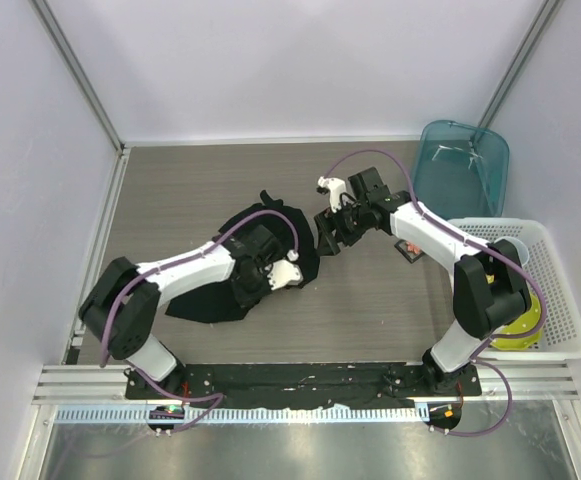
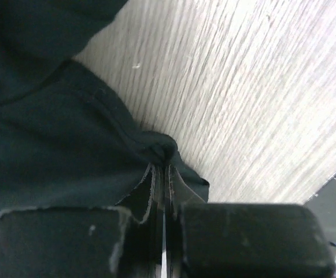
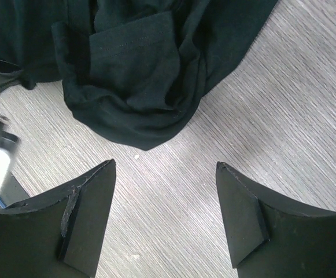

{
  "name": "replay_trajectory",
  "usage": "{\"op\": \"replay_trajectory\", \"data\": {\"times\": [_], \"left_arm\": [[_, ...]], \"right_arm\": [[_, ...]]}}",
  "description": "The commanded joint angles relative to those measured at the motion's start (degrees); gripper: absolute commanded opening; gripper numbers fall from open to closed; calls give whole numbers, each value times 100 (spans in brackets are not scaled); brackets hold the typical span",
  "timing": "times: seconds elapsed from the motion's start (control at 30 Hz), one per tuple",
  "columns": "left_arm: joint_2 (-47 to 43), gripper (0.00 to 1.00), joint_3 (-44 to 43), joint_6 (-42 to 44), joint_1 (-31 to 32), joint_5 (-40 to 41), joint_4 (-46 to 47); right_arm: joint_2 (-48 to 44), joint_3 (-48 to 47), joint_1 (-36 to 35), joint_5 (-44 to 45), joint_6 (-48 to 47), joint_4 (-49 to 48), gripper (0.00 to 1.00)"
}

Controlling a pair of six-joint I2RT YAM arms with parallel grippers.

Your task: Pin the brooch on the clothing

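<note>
We see a robot lab, not a home or a shop. The work area is a closed cell: plain white walls held in aluminium posts, with a wood-pattern table inside. Two white arms, the left arm and the right arm, are bolted on a black plate at the near edge, beside an aluminium rail. Purple cables run along both arms. A white basket and a blue-green bin stand at the right side. Only the black shirt on the table and the dishes in the basket look like household things.
</note>
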State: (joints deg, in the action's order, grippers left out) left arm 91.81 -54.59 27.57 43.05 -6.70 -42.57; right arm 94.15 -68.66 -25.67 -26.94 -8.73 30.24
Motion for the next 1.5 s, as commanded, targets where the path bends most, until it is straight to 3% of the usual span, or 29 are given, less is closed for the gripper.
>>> {"op": "replay_trajectory", "data": {"times": [0.0,0.13,0.23,0.4,0.5,0.63,0.8,0.97,1.03,1.07,1.1,1.2,1.23,1.37,1.47], "left_arm": [[-935,0,-465,-164,-960,-1258,-664],[-1919,0,-719,-498,-2377,-1782,-666],[-2035,0,-799,-647,-3406,-2106,-692],[-1466,0,-782,-1008,-4811,-2484,-657],[-938,0,-843,-1254,-5331,-2828,-613],[-472,0,-905,-1395,-5614,-3039,-525],[-261,0,-887,-1465,-5649,-2890,-349],[-190,0,-870,-1465,-5667,-2872,-314],[-172,0,-861,-1474,-5667,-2828,-305],[-190,0,-869,-1465,-5667,-2811,-305],[-190,0,-869,-1457,-5667,-2784,-305],[-234,0,-887,-1378,-5685,-2688,-349],[-242,0,-887,-1316,-5702,-2618,-366],[-304,0,-861,-1158,-5799,-2460,-366],[-330,0,-808,-1044,-5808,-2345,-340]], "right_arm": [[-204,-165,45,-110,-120,-141,74],[-151,-279,-51,-110,-111,-290,73],[-20,-419,-210,13,-120,-378,72],[313,-630,-842,531,-190,-563,73],[481,-771,-1264,812,-225,-694,74],[858,-972,-1765,1427,-261,-923,78],[1404,-1448,-2029,1551,-217,-695,81],[1641,-1238,-2398,1806,-348,-651,83],[1651,-1062,-2547,2042,-401,-590,78],[1651,-1018,-2566,2087,-436,-546,69],[1598,-1026,-2566,2114,-480,-371,43],[1152,-1149,-2452,1948,-717,365,6],[984,-1106,-2399,1877,-787,508,1],[-52,-483,-1995,1604,-1129,1027,1],[-520,-69,-1285,1350,-1288,1396,2]]}}
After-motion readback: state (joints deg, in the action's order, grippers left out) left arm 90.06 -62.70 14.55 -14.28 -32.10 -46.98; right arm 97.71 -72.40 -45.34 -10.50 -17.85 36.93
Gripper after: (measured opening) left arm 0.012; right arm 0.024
